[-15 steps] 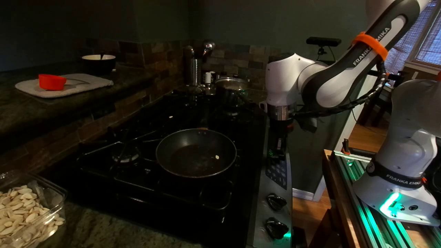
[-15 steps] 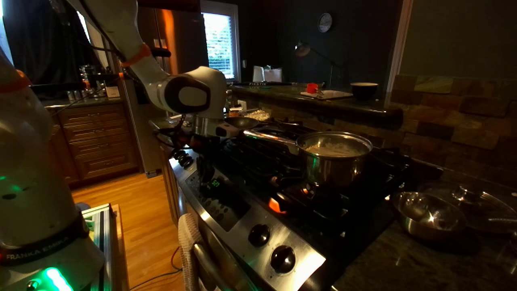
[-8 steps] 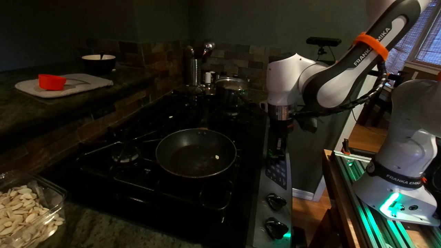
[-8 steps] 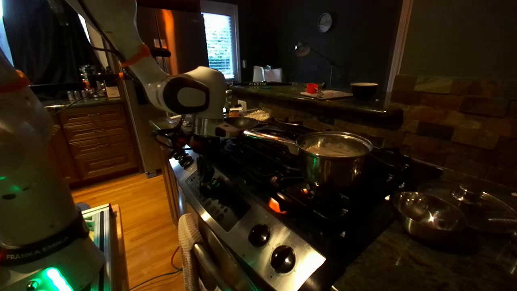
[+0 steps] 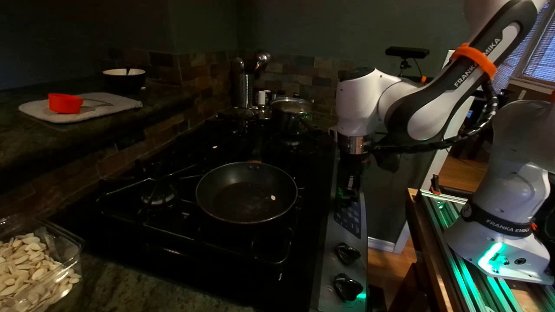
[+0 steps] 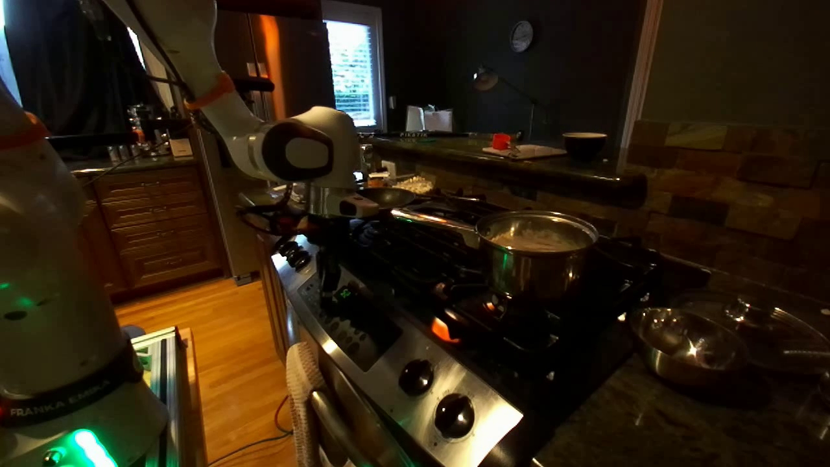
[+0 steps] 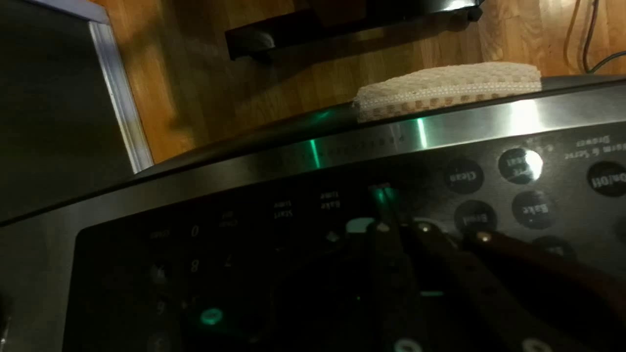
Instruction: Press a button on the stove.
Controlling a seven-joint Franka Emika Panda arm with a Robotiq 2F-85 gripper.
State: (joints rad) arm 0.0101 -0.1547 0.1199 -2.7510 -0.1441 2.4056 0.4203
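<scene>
"A dark wall (image 5: pixel 299 30) above stone tile (image 5: pixel 299 80), upper middle in an exterior view."

"Containers?"

"A clear plastic tub (image 5: pixel 71 250) of pale, flat pieces (image 5: pixel 26 264), lower left; a round black pan (image 5: pixel 236 203) holding one pale bit (image 5: pixel 272 197), resting mid-frame on the glossy black stove (image 5: pixel 208 259)."

"And the steel saucepan (image 6: pixel 533 275)?"

"Right of centre in an exterior view, something pale (image 6: pixel 535 240) inside."

"The gripper (image 6: pixel 327 295)?"

"At the stove's control panel (image 6: pixel 375 338); it's clenched."
</scene>
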